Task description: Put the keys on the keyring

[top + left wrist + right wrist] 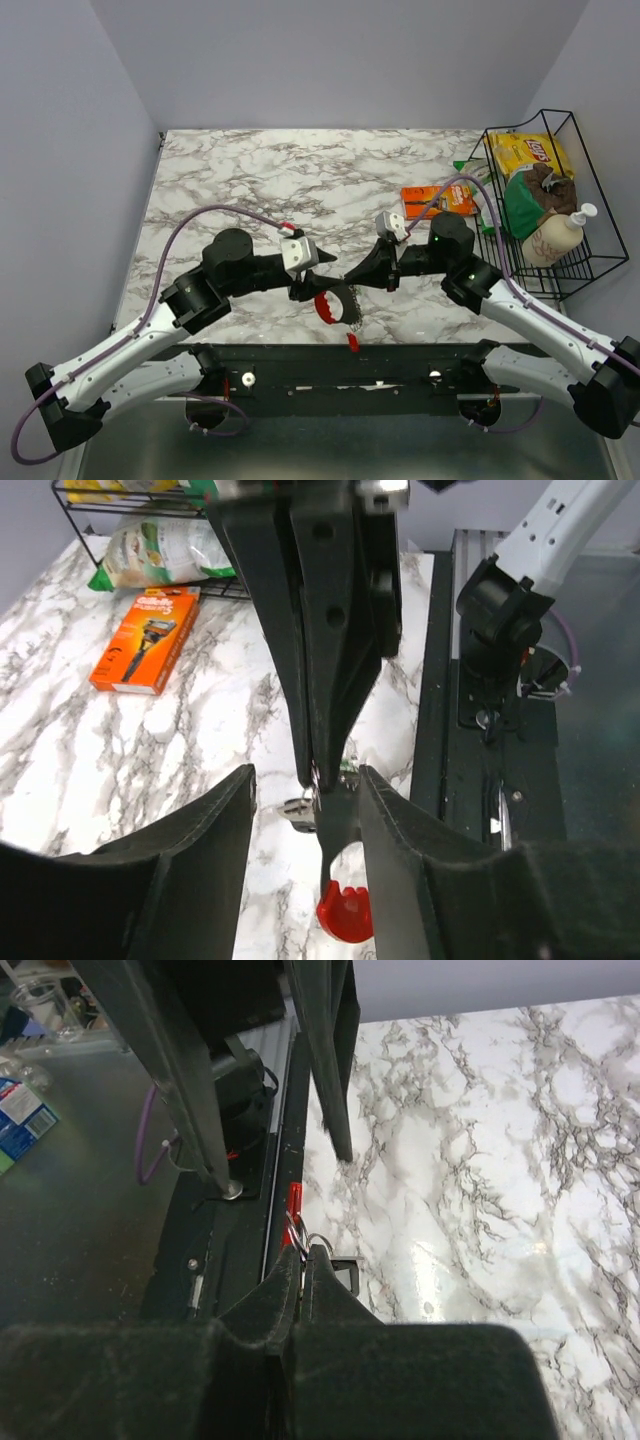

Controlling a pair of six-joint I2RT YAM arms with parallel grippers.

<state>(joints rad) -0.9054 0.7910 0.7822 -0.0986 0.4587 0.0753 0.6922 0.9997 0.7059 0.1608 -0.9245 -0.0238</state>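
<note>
**Operator:** What's my left side doing?

**Spotter:** Your left gripper (308, 289) is high over the near edge of the marble counter (250, 180). Its fingers (190, 870) are spread, and they hold nothing. The right arm's fingers reach into the gap between them.

**Operator:** And the keys?

**Spotter:** Your keys (327, 308) hang in a small bunch off the counter, at the middle of the near edge, below where the two grippers meet. A red head (345, 912) dangles lowest in your left wrist view.

**Operator:** The right side?

**Spotter:** Your right gripper (303, 1260) has its fingers pressed together, pinching the top of the bunch. A thin wire loop, the keyring (312, 1242), shows right at the tips. I can't tell exactly which piece they grip. Farther right, an orange packet (440, 200) lies on the counter beside the wire basket (590, 250).
</note>
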